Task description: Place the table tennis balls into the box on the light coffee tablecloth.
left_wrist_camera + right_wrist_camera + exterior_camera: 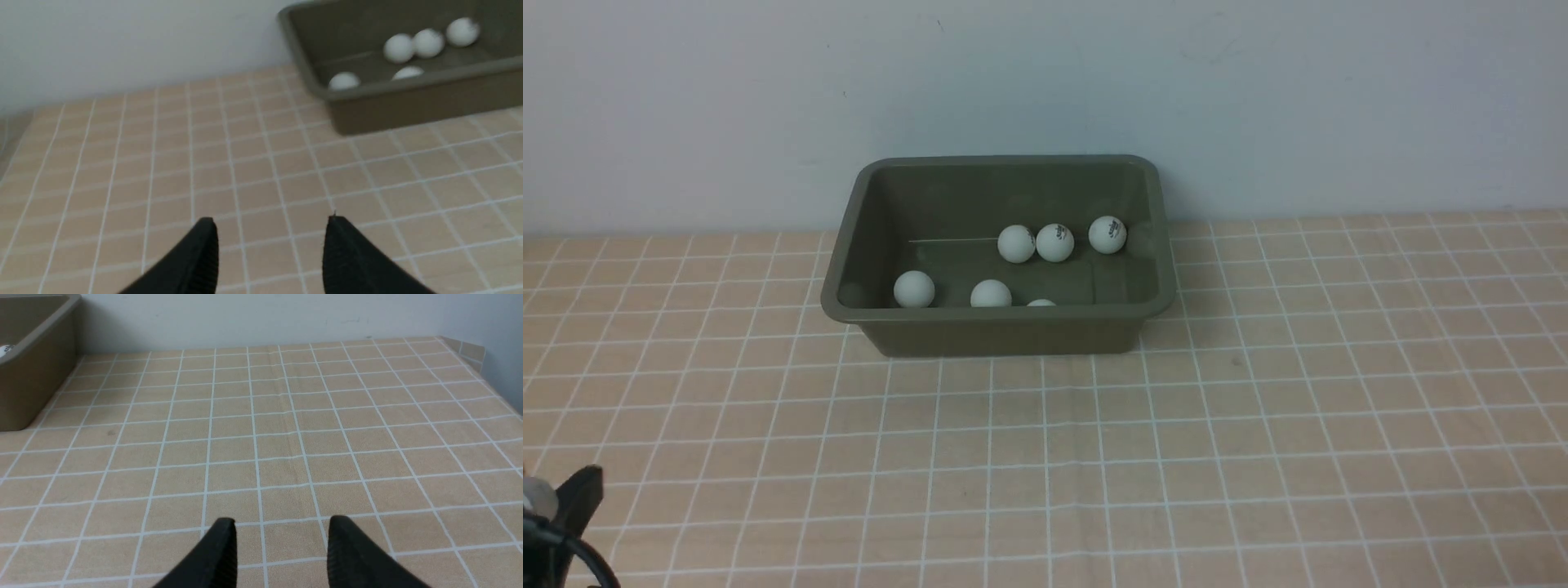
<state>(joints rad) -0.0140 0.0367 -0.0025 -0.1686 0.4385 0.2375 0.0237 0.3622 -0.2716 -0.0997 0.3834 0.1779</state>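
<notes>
1. Balls (1054, 242): six show inside the box (1005, 325), three mid-floor, three by the near wall, one of them half hidden by the rim.
2. Box sits on the cloth (1258, 425) on the desk, near the wall.
3. Left tool (269, 222): spread, empty, above bare cloth.
4. Right tool (282, 522): spread, empty, well apart from box.
5. Judgement: placing looks done; next is only parking both arms, no grasp needed.

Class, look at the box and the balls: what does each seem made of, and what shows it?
Box: probably moulded plastic, olive-grey, smooth rounded rim with a faint sheen. Balls: likely thin plastic, matte white, some with dark print.
</notes>
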